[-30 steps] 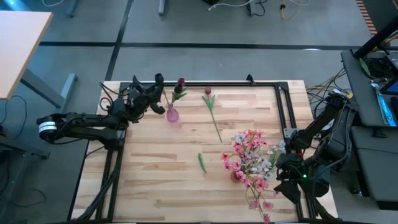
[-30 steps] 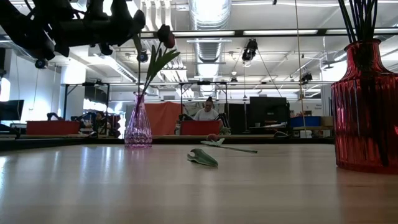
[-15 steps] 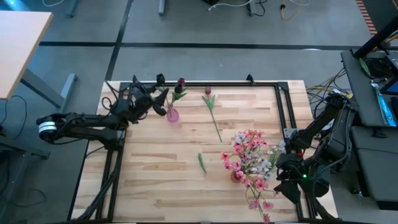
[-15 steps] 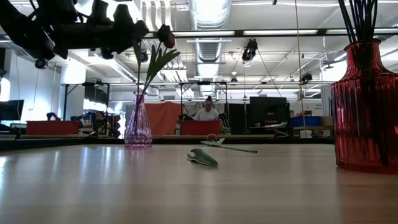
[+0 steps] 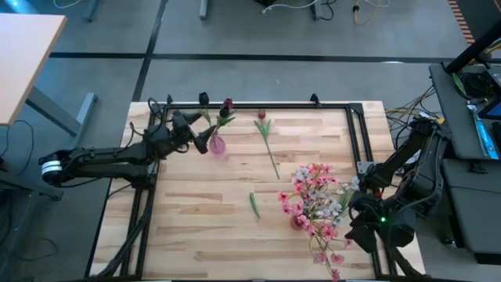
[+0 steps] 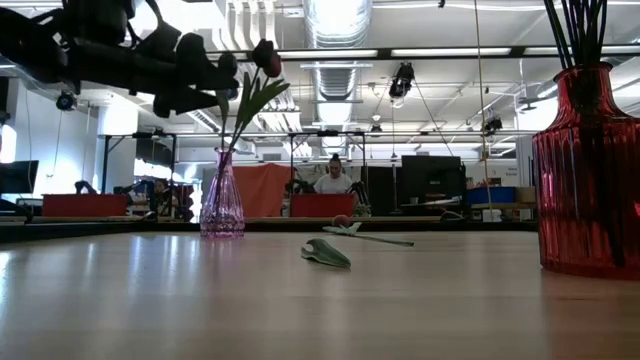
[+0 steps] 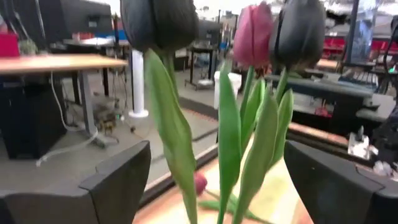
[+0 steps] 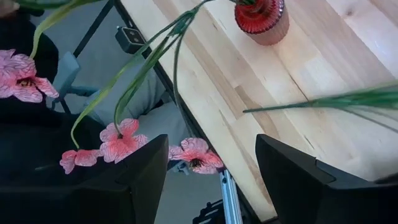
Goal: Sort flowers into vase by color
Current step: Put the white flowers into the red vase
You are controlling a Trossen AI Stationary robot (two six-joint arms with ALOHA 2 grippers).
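The left gripper (image 5: 200, 138) hangs above the far-left part of the light wooden slatted table (image 5: 196, 227), just beside the small clear pink glass vase (image 5: 217, 145), its two dark fingers spread wide with the standing tulips' stems and leaves between them; in the left wrist view the fingers (image 7: 118, 180) stand apart on either side of the upright green stems, touching neither. The dark maroon tulip on a thin green stem (image 5: 226, 105) stands in that pink vase, leaning a little, so the step in hand looks like the release of a tulip just placed. A second maroon tulip with a long green stem (image 5: 266, 137) lies flat on the table, near the pink vase and towards the middle, and it seems the natural next pick: the left arm would need to clear the standing blooms without knocking them, come down over the lying stem and close on it low enough to lift it cleanly. The sprays of small pink and whitish blooms (image 5: 313, 196) are gathered in the ribbed red glass vase (image 6: 588, 170) on the near right. A loose green leaf (image 5: 254, 204) lies alone near the middle. The right gripper (image 5: 368, 227) waits at the table's right edge beside the red vase, its fingers (image 8: 298, 180) part open around empty air
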